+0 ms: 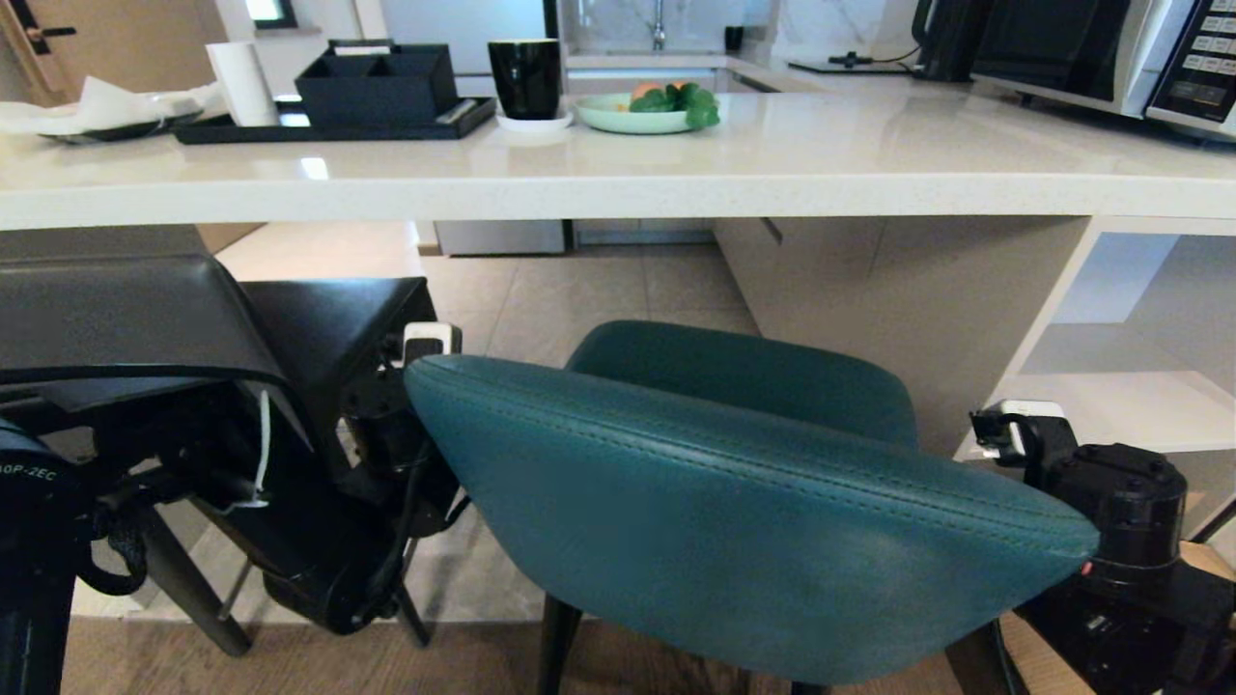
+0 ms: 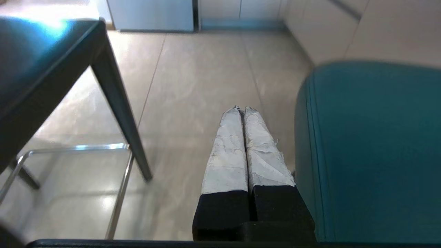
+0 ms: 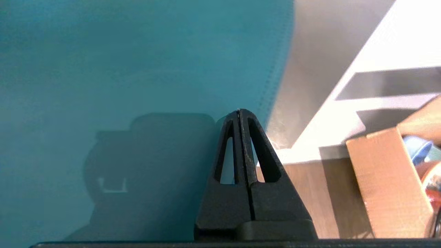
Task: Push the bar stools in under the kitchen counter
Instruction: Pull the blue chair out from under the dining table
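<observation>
The teal stool's (image 1: pixel 734 483) curved, stitched leather back fills my head view at six o'clock and hides its black legs almost wholly. The grey stool (image 1: pixel 145 328) at nine o'clock is cut off by the frame. My left gripper (image 2: pixel 241 109), tape-wrapped jaws clenched on nothing, sits in the gap between the stools; my right gripper (image 3: pixel 240 112), jaws clenched empty, is against the teal back's right edge. The glossy white worktop (image 1: pixel 618 174) overhangs bare tiled floor (image 1: pixel 579 290) beyond.

The teal stool (image 1: pixel 753 502) stands right of the grey stool (image 1: pixel 193 328), before the kitchen counter (image 1: pixel 618 179).
</observation>
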You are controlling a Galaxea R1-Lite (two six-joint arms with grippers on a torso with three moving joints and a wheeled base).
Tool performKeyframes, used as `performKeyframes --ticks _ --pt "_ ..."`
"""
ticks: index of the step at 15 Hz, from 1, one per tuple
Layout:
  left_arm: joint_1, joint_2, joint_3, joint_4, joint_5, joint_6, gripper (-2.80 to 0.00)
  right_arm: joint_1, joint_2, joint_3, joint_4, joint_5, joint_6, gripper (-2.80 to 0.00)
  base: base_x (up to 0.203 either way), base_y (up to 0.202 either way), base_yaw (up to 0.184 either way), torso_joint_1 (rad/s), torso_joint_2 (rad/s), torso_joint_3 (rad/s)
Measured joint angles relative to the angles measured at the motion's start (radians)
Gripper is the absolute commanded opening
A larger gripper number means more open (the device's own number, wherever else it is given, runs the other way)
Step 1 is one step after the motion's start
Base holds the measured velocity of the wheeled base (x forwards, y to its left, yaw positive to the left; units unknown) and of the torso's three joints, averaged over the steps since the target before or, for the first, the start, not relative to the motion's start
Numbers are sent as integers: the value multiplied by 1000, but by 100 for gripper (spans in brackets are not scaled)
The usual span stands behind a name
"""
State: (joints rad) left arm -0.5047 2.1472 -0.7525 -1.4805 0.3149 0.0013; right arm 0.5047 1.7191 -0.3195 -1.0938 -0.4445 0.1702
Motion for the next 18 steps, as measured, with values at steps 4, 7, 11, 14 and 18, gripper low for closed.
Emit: performKeyframes --ticks 4,7,11,14,18 --pt "-4 -57 91 7 2 0 -280 1 30 -19 -11 3 19 -280 0 0 0 0 0 0" --pt "-7 -104 177 5 5 -11 -280 1 56 -37 -18 5 29 -280 0 0 0 0 0 0" --pt "-32 -162 291 3 54 -55 -280 0 103 -45 -61 9 45 -280 0 0 0 0 0 0" --pt "-49 -192 357 1 84 -77 -280 -1 126 -44 -84 8 45 -280 0 0 0 0 0 0" --pt "-54 -207 365 3 98 -85 -280 -1 129 -36 -83 6 45 -280 0 0 0 0 0 0"
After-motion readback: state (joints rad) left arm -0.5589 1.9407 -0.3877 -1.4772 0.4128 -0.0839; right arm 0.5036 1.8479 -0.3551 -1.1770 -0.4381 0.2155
